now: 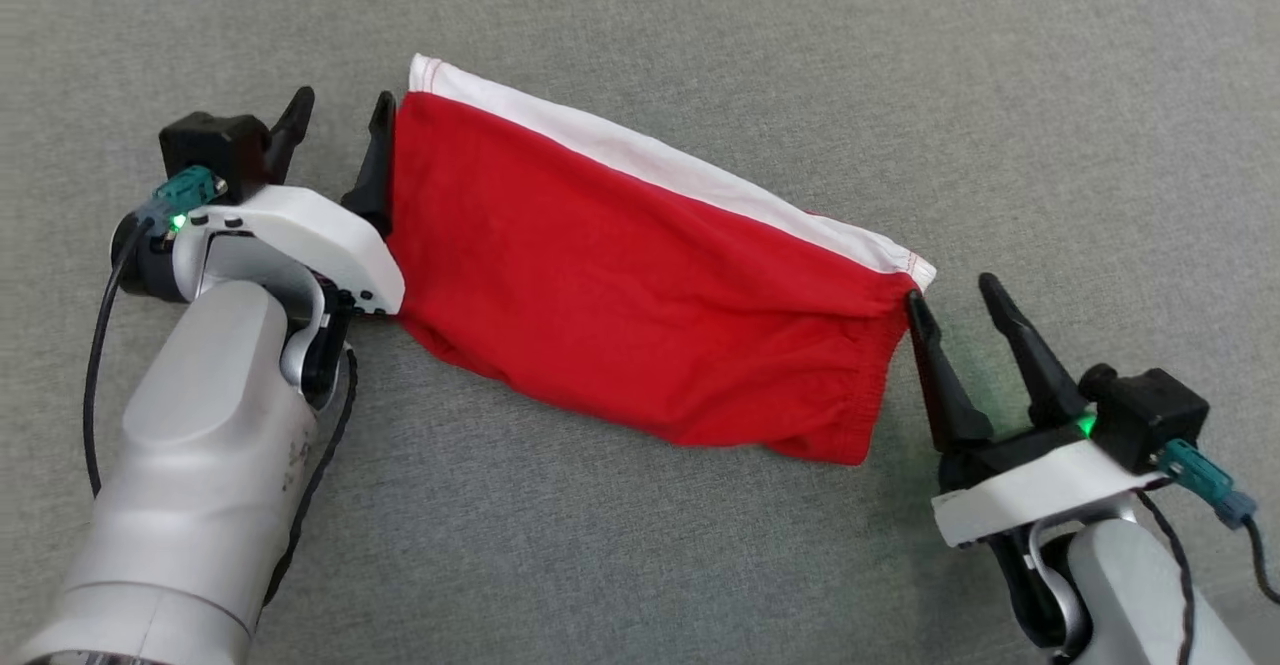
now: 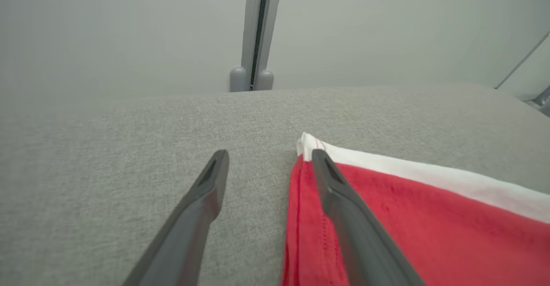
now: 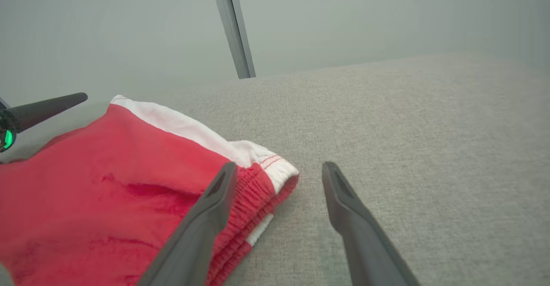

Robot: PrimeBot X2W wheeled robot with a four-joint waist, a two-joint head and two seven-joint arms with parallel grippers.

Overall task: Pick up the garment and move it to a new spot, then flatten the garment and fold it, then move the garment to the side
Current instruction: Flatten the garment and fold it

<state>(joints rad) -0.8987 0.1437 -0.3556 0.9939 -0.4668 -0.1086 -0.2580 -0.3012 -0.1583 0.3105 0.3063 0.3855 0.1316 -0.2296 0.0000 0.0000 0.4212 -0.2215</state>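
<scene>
Garment (image 1: 620, 275) lay folded flat on grey table (image 1: 900, 65), long axis running gripper to gripper. Left gripper (image 1: 340, 110) at one short end, right gripper (image 1: 950, 295) at the other. Both spread wide, gripping nothing, equally near.

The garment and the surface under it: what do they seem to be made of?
Garment: soft knit fabric, likely cotton, matte red with a white strip; it wrinkles and shows stitched hems. Surface: grey woven cloth, matte, fine weave visible.
</scene>
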